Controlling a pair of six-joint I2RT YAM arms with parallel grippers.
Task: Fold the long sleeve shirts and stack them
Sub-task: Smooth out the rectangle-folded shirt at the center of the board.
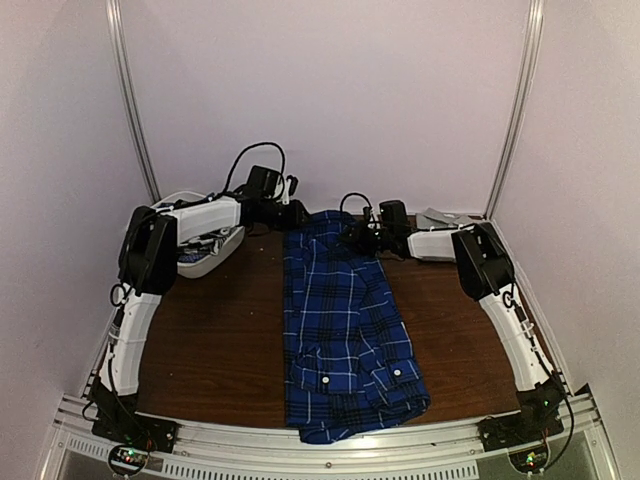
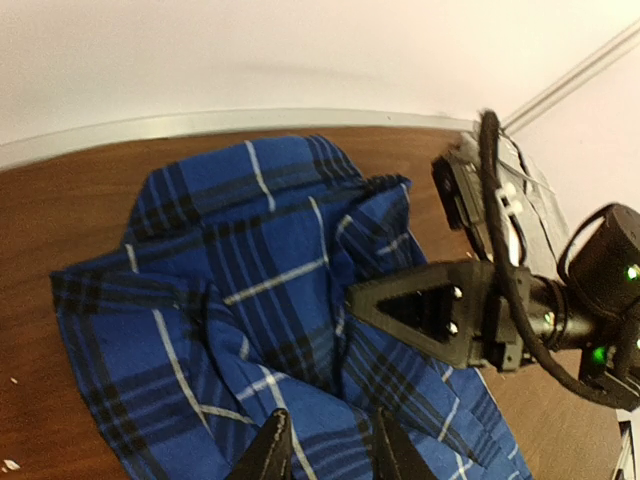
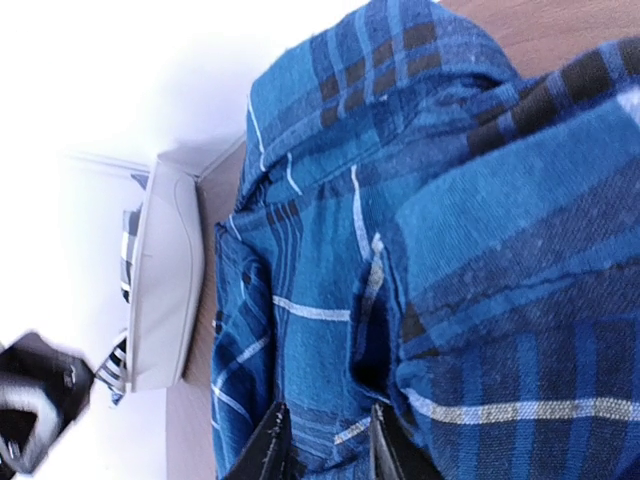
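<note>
Wrist views caught what the top camera blurred: left end effector (image 2: pixel 332 420) and right end effector (image 3: pixel 326 415) each sat partly open, over the blue plaid shirt (image 1: pixel 340 320) at its far end. The white basket (image 3: pixel 170 270), far left, held black-and-white check cloth (image 3: pixel 128 255). The shirt lay rumpled lengthwise down the bench (image 1: pixel 220 340), two white buttons showing near the front edge.

Top view: we look down from high behind the near edge over the whole tabletop (image 1: pixel 220 340).
Wrist views: we hover close over the blue plaid shirt (image 2: pixel 230 290), right nearest.
Shared: the shirt's far end.
</note>
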